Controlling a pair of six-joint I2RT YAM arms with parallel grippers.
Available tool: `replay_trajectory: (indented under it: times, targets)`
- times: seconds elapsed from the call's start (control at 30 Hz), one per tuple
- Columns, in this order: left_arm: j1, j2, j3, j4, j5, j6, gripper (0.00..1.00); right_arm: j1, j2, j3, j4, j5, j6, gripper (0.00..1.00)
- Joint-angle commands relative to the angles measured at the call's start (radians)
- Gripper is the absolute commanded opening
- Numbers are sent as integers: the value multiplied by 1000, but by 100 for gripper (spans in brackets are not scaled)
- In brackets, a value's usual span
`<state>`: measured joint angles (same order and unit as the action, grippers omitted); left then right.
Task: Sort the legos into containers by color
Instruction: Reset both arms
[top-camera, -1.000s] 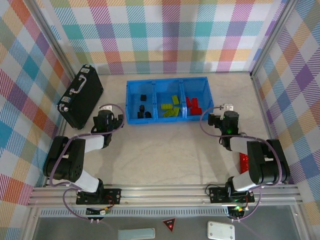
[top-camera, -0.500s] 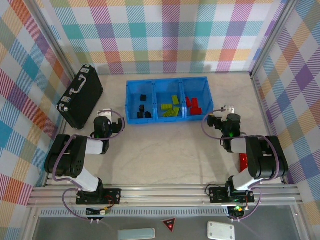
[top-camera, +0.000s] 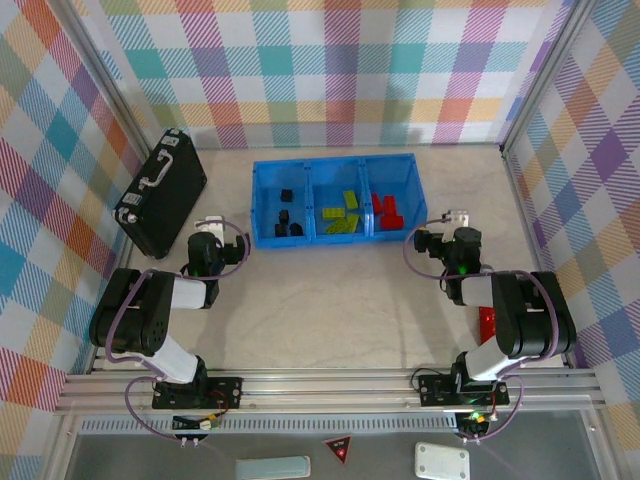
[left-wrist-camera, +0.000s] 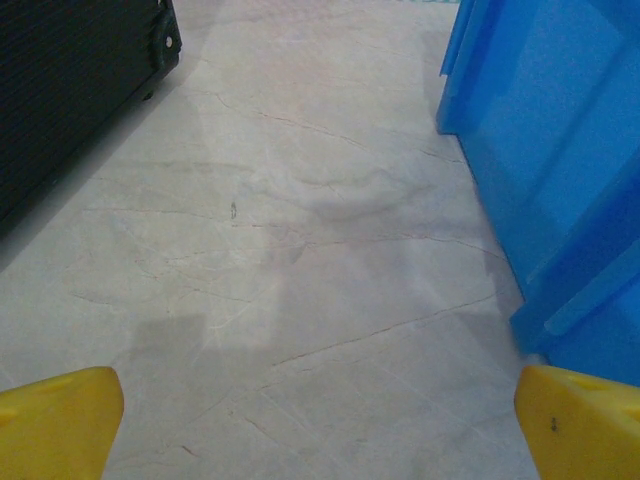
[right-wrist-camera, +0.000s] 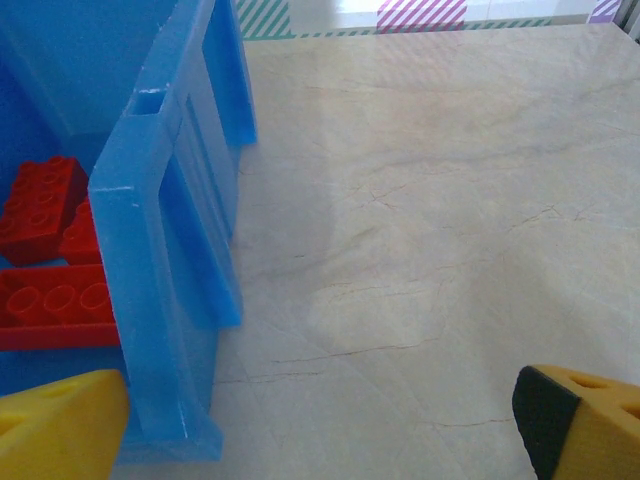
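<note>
Blue tray (top-camera: 332, 162) sits at the far middle of the surface (top-camera: 330, 300), its three compartments in a row from left to right.
- Left compartment: black cubes (top-camera: 285, 218), several, loosely scattered.
- Middle compartment: lime-green bricks (top-camera: 343, 213), lying in a loose heap.
- Right compartment: red bricks (top-camera: 387, 208), studs up where I can see them from the right wrist.

Black briefcase (top-camera: 160, 190) lies far left at an angle, handle showing, apart from the tray.

Left claw (left-wrist-camera: 320, 430): spread wide, pinching nothing. Its yellow fingertips (left-wrist-camera: 60, 425) sit in the bottom corners of the wrist view with bare surface between them. From above I see it near the tray's left near corner. In the wrist view the tray's wall runs up the right side and the briefcase edge shows upper left.

Right claw (right-wrist-camera: 320, 425): also spread wide, nothing between the tips. It sits off the tray's right near corner. The tray's end wall stands on the left of its view, bare surface on the right. I cannot tell whether the left tip touches the tray.

Both arms are folded, elbows toward the near rail. A red patch (top-camera: 487, 325) shows beside the right arm; I cannot tell what it is.
</note>
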<state>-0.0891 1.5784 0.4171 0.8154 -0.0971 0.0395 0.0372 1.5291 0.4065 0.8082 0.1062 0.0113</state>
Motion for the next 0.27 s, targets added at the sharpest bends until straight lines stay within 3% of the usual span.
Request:
replay_trajectory:
  times: [0.0,0.23]
  targets:
    - [11,1,-1,35,10,8,100,-7,6,-2,34,-18,13,99]
    - [10,0,-3,36,11,7,100,-10,5,-7,42,-18,15,99]
